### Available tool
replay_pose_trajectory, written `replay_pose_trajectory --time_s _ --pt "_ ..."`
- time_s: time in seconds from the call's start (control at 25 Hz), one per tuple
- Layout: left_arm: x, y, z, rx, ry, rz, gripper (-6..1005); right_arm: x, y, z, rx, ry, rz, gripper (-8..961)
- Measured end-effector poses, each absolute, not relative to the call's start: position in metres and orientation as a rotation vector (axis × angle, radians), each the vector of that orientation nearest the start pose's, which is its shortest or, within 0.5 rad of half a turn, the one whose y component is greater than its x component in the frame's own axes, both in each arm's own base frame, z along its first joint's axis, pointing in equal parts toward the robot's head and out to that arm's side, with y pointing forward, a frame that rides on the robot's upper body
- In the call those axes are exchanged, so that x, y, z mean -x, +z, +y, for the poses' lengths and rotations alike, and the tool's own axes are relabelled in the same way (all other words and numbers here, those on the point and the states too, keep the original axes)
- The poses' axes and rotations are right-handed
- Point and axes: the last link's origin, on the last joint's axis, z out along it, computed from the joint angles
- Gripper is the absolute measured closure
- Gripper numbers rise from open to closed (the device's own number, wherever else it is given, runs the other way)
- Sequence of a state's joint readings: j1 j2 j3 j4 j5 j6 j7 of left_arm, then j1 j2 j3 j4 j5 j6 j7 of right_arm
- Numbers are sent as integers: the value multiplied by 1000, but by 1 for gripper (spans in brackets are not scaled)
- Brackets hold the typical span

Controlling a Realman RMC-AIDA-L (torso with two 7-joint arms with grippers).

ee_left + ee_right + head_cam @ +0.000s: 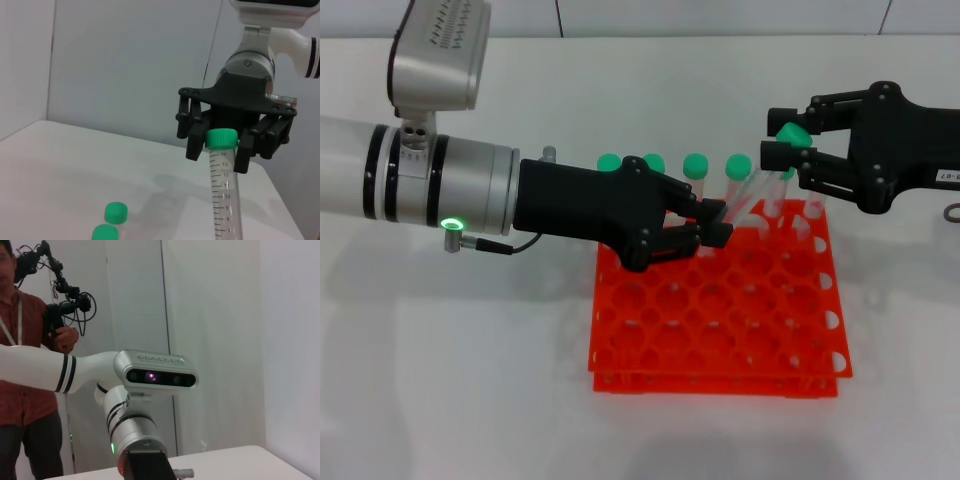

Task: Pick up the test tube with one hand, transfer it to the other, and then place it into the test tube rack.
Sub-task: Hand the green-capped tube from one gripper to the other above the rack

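The test tube (752, 196) hangs slanted above the back edge of the orange rack (720, 310), caught between both arms in the middle of the hand-over. The right end effector (782, 143) is clamped on it by the green cap (221, 138), which the left wrist view shows plainly: black fingers (195, 142) press in from either side of the cap while the clear, graduated body runs down toward the camera. The left end effector (715, 222) reaches in low from the other side, and its fingertips sit at the lower part of the tube; they look closed around it, though the clear plastic makes the contact hard to confirm. Holding opposite ends likely leaves each arm room to grip without the fingers colliding. Six other tubes (695, 166) stand in the rack's back row, just beside the held one, so it is kept raised above them. The rack rests on the white table (460, 380), and most of its holes are still free. In the right wrist view a person (22, 375) stands behind the robot.
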State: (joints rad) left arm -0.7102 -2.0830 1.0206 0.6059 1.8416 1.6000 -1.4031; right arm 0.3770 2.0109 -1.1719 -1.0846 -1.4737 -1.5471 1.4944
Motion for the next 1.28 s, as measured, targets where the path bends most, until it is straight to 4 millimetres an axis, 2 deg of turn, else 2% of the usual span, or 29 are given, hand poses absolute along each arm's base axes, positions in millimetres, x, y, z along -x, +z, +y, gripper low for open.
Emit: replay_pose_trajectory --time_s 0.76,0.96,1.28 --pt "173 -47 338 3108 -736 -321 793 -175 42 327 2764 922 152 668" --pt "173 -47 338 3111 -737 -355 562 -175 42 328 2763 922 151 671" --pt "170 -37 342 3072 -777 -391 388 -176 43 328 2757 924 156 674"
